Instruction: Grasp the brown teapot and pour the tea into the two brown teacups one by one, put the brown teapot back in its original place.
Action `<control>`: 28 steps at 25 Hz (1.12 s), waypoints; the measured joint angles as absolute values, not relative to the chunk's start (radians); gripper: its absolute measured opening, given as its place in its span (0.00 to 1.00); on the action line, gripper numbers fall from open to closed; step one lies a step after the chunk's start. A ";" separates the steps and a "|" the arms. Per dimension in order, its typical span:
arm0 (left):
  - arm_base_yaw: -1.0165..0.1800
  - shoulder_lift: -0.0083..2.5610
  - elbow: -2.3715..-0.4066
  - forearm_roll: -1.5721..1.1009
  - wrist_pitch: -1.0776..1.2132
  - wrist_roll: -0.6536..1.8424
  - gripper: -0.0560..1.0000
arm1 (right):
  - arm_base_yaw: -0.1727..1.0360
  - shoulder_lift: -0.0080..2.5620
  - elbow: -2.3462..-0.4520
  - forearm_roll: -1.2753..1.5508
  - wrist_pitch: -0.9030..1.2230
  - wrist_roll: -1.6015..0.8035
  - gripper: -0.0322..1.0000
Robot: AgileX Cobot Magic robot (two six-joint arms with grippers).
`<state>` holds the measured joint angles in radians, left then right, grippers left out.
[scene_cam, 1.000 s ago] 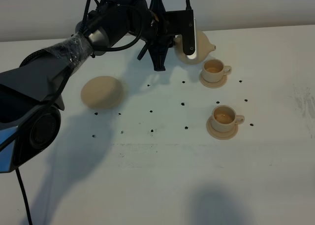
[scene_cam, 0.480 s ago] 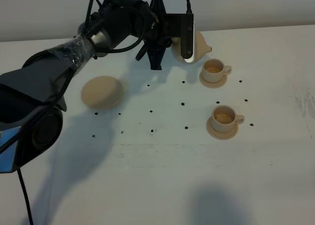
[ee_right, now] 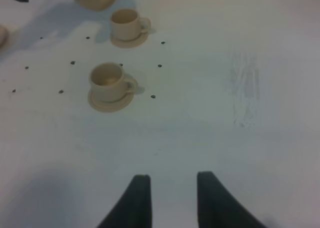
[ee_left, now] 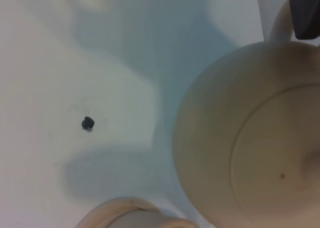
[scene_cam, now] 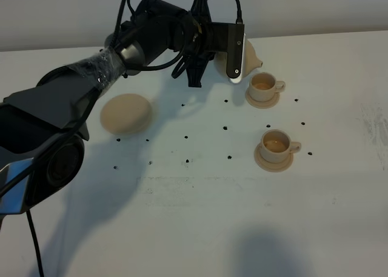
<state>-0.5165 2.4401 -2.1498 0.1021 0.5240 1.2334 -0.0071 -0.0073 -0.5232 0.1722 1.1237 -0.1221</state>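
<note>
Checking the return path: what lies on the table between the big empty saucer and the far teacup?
In the exterior high view, only bare table with small black dots lies between the big saucer and the far teacup.

A white matte table [scene_cam: 200, 222] dotted with small black marks [scene_cam: 187, 161] carries a flat round beige-tan saucer plate [scene_cam: 125, 113] and two small beige saucers [scene_cam: 273, 160] [scene_cam: 262, 99], each under a beige ceramic cup [scene_cam: 276, 143] [scene_cam: 263, 85].

table [scene_cam: 200, 228]: big, white, flat | wall [scene_cam: 315, 7]: plain, pale, behind the table | dots [scene_cam: 225, 128]: small, black, on the table | shadows: soft, grey
</note>
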 joint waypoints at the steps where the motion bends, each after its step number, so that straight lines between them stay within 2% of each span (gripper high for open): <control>1: -0.518 2.440 -2.150 0.106 0.523 1.233 0.14 | -0.007 -0.007 -0.523 0.172 1.124 -0.122 0.25; 28: -0.547 2.440 -2.150 0.226 0.470 1.246 0.14 | -0.007 -0.007 -0.523 0.172 1.124 -0.121 0.25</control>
